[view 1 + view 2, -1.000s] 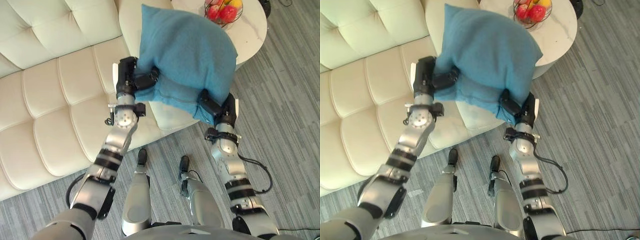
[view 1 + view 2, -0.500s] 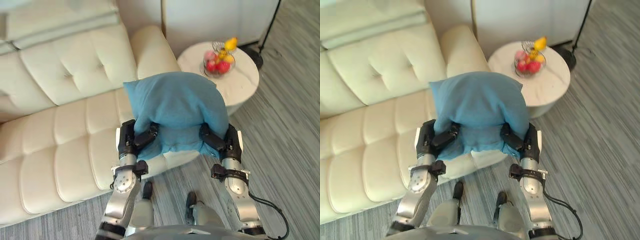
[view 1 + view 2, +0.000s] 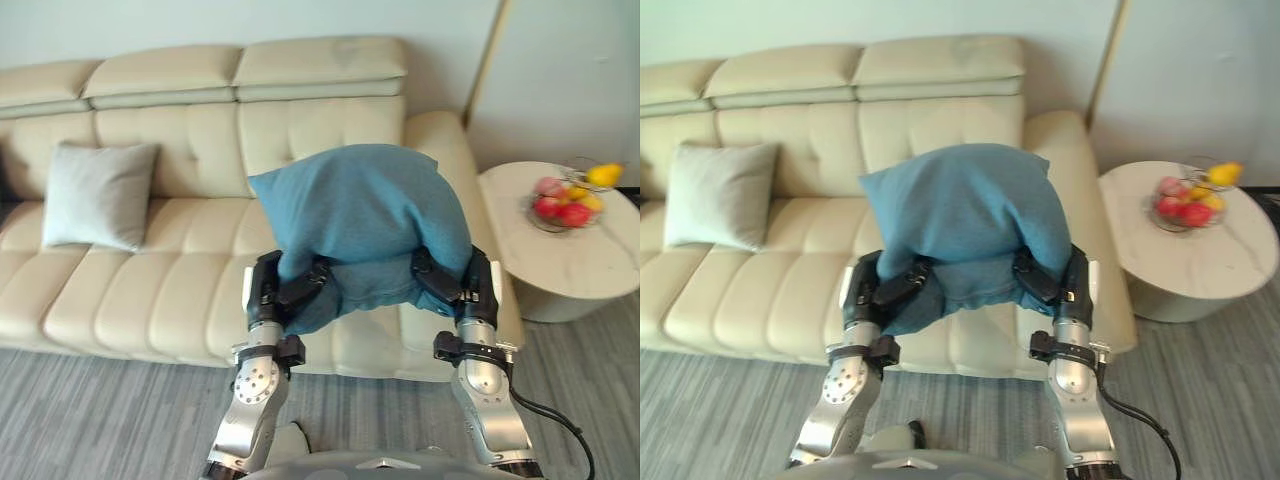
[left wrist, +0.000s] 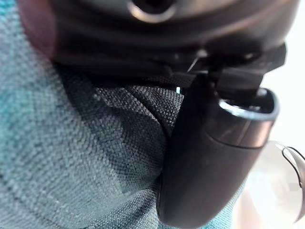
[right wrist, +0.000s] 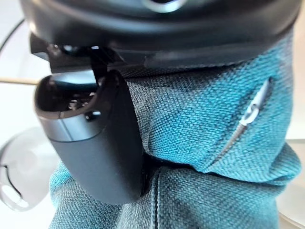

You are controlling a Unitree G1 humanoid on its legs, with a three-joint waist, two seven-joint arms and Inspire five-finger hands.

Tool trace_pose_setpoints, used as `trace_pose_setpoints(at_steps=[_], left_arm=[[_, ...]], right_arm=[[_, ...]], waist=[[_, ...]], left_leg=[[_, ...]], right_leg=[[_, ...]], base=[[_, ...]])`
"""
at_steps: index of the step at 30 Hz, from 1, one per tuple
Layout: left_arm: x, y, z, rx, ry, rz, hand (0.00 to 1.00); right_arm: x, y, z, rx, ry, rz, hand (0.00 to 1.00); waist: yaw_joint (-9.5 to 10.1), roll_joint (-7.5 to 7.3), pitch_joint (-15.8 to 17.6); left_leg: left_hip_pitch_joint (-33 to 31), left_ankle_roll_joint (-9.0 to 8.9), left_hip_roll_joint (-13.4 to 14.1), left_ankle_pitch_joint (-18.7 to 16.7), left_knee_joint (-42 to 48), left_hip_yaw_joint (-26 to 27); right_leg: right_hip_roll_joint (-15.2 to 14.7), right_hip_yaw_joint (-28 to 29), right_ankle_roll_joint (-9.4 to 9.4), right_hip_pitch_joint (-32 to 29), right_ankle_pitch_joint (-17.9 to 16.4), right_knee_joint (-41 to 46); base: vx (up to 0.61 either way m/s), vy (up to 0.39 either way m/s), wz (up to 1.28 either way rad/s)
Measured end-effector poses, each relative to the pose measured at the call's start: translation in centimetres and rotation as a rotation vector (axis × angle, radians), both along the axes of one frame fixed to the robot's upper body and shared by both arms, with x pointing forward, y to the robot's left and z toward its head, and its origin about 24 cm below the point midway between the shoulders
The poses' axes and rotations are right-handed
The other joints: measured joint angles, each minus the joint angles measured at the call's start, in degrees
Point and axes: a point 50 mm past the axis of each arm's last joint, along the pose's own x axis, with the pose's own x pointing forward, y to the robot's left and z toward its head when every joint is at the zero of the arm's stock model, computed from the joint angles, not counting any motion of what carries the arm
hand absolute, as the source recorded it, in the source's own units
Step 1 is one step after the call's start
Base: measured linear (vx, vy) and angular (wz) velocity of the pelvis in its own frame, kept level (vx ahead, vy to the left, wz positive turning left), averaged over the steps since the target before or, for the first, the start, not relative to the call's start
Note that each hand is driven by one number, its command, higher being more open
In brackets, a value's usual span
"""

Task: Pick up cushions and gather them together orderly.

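I hold a blue cushion (image 3: 360, 225) up in the air in front of the cream sofa (image 3: 180, 290). My left hand (image 3: 285, 290) grips its lower left side and my right hand (image 3: 448, 282) its lower right side, thumbs pressed into the fabric. Up close, the left thumb (image 4: 209, 157) digs into the blue weave (image 4: 71, 157), and the right thumb (image 5: 95, 143) does the same beside the cushion's zip (image 5: 252, 109). A light grey cushion (image 3: 98, 194) leans upright against the sofa back at the far left.
A round white side table (image 3: 590, 270) stands right of the sofa arm, carrying a wire bowl of fruit (image 3: 568, 198). Grey striped carpet (image 3: 100, 410) runs in front of the sofa. A wall (image 3: 560, 70) rises behind.
The camera has tilted up, bringing more of the sofa and the grey cushion into sight. The blue cushion stays gripped between both hands, at about the same height in front of me.
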Motion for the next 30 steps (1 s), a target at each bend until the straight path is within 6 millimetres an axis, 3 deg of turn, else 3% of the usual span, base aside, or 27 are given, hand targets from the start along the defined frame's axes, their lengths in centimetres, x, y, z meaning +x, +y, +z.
trace_pose_setpoints(at_steps=[2,4,5,6,7,8,9,10,13,15,17,18,22,25,26,28,30], left_arm=[[-0.1,0.2,-0.7,-0.001,0.031,-0.001,0.00],[-0.3,0.1,-1.0,0.003,0.045,-0.005,0.00],[-0.5,0.2,-1.1,0.005,0.051,-0.010,0.00],[-0.7,0.3,-1.3,0.009,0.059,-0.015,0.00],[-1.0,0.4,-1.6,0.014,0.070,-0.017,0.00],[-1.1,0.6,-1.7,0.021,0.076,-0.018,0.00],[-1.2,0.9,-1.8,0.030,0.081,-0.014,0.00],[-1.3,1.0,-1.8,0.030,0.081,-0.014,0.00],[-1.3,0.9,-1.9,0.030,0.085,-0.021,0.00],[-1.3,0.9,-1.9,0.032,0.091,-0.024,0.00],[-1.3,0.5,-2.0,0.024,0.093,-0.046,0.00],[-1.4,0.4,-2.0,0.020,0.094,-0.049,0.00],[-1.6,0.1,-2.1,0.021,0.099,-0.067,0.00],[-2.2,-0.1,-2.4,0.002,0.118,-0.069,0.00],[-2.4,-0.1,-2.4,-0.002,0.119,-0.067,0.00],[-2.3,-0.5,-1.8,-0.030,0.091,-0.068,0.00],[-2.2,-0.7,-1.5,-0.040,0.078,-0.068,0.00]], right_arm=[[-0.2,0.2,-0.7,0.005,0.031,-0.004,0.00],[-0.3,0.2,-1.2,0.003,0.062,-0.001,0.00],[-0.4,0.2,-1.4,0.003,0.075,0.003,0.00],[-0.6,0.2,-1.5,0.004,0.083,0.005,0.00],[-0.6,0.2,-1.8,0.006,0.096,0.010,0.00],[-0.7,0.3,-2.0,0.010,0.102,0.013,0.00],[-0.8,0.6,-2.1,0.024,0.108,0.022,0.00],[-0.8,0.6,-2.2,0.025,0.109,0.022,0.00],[-0.8,0.3,-2.1,0.013,0.111,0.032,0.00],[-0.8,0.2,-2.2,0.009,0.116,0.034,0.00],[-1.3,-0.1,-2.5,0.001,0.133,0.029,0.00],[-1.4,-0.2,-2.6,-0.004,0.136,0.028,0.00],[-2.3,-0.5,-2.4,-0.007,0.138,0.016,0.00],[-3.9,-0.7,-1.0,-0.012,0.092,0.005,0.00],[-3.9,-0.6,-0.6,-0.013,0.076,0.006,0.00],[-3.5,-0.6,0.8,-0.018,0.011,0.002,0.00],[-3.5,-0.7,0.9,-0.019,0.003,-0.005,0.00]], waist=[[-0.43,-0.52,-0.1],[-0.11,-0.35,0.0],[0.25,-0.36,0.3],[0.56,-0.50,1.2],[0.37,-0.47,1.8],[0.00,-0.37,2.1],[-0.64,-0.86,2.7],[-0.73,-1.24,3.0],[-1.46,-1.09,3.3],[-2.18,-1.04,3.5],[-2.96,-1.41,3.2],[-3.03,-0.98,3.0],[-2.59,0.16,2.4],[-1.37,0.97,2.7],[-0.83,1.05,2.6],[0.62,1.46,2.1],[0.66,1.81,1.9]], left_leg=[[0.2,0.80,-2.8,0.1,0.0,-2.0],[0.2,2.21,-4.7,-0.2,0.2,-3.4],[0.7,2.95,-5.5,-0.5,0.3,-3.9],[2.4,3.98,-6.2,-1.1,-0.2,-4.1],[4.1,4.44,-6.2,-2.0,-1.0,-4.4],[4.7,4.61,-6.0,-2.1,-1.4,-4.8],[6.0,5.22,-5.6,-2.0,-3.3,-5.9],[7.1,6.22,-5.7,-1.4,-5.8,-5.8],[8.2,7.16,-6.5,-0.8,-8.6,-5.7],[9.0,6.88,-7.1,-0.6,-8.7,-5.7],[9.5,5.28,-8.6,-2.1,-7.4,-7.2],[9.3,5.03,-8.2,-2.6,-7.0,-7.3],[8.0,1.66,-4.5,-6.5,1.5,-7.2],[2.3,0.71,0.2,-9.5,24.0,-3.1],[1.0,1.33,1.4,-10.3,27.3,-2.1],[-1.5,2.13,4.5,-12.3,24.3,-2.8],[-0.3,2.01,5.3,-10.2,13.4,-6.0]], right_leg=[[-1.2,0.0,0.13,2.6,0.6,-0.7],[-3.8,0.3,0.04,2.0,0.8,4.6],[-5.6,1.2,-0.92,0.7,1.0,9.6],[-7.6,4.7,-6.34,-1.6,1.8,17.0],[-8.2,9.9,-8.54,-4.7,2.3,23.0],[-7.1,13.3,-7.71,-6.3,0.3,25.9],[-2.3,18.0,-5.97,-9.1,-5.8,28.6],[1.9,19.9,-5.87,-11.2,-8.7,27.8],[9.5,19.3,-6.19,-14.7,-10.1,20.4],[11.8,20.1,-6.00,-14.8,-9.6,14.7],[13.4,23.0,-9.14,-13.1,-3.4,8.5],[13.7,22.5,-9.18,-12.9,-3.5,8.3],[17.3,20.1,-9.47,-6.2,-3.2,1.8],[19.7,20.2,-10.02,1.1,-3.6,-1.4],[20.0,21.1,-10.60,1.8,-3.9,-1.4],[19.9,24.3,-10.83,1.5,-4.2,-1.5],[19.6,26.0,-10.06,1.6,-4.7,-1.0]], base=[[0.11,0.221,0.80],[0.07,0.197,0.65],[0.03,0.170,0.33],[0.01,0.223,0.19],[0.00,0.257,0.11],[-0.01,0.161,0.22],[0.01,0.084,0.31],[0.03,0.019,0.30],[0.07,0.002,0.17],[0.13,-0.048,0.21],[0.20,-0.087,0.41],[0.22,-0.090,0.29],[0.30,-0.122,0.23],[0.22,-0.029,-0.05],[0.21,0.065,-0.54],[0.22,0.136,-0.75],[0.15,0.231,-0.51]])
